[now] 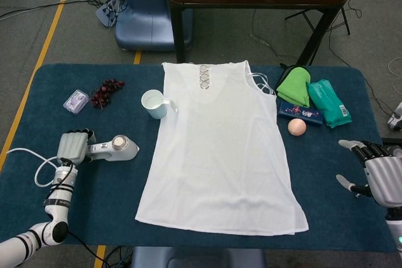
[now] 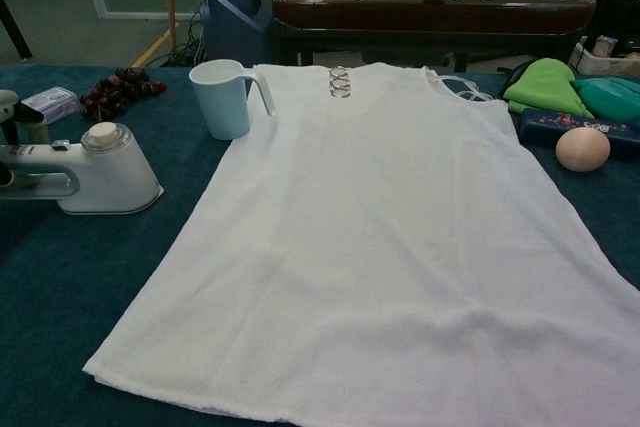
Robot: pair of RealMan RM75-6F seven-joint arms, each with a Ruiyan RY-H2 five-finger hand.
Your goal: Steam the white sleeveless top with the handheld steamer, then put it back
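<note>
The white sleeveless top (image 1: 223, 149) lies flat and smooth in the middle of the blue counter (image 1: 352, 205), its bottom edge nearest and its neck with little rings far away. At the near right, the right hand (image 1: 377, 171) is open and holds nothing. At the left, the left hand (image 1: 72, 147) wraps around the handle of the white steamer (image 1: 116, 147), which sits on the counter beside the top. Farther back stands a pale cup (image 1: 154, 103), just touching the top's edge.

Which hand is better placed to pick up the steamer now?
Left. The left hand is already at the steamer handle; the right hand hovers open across the top, far away.
</note>
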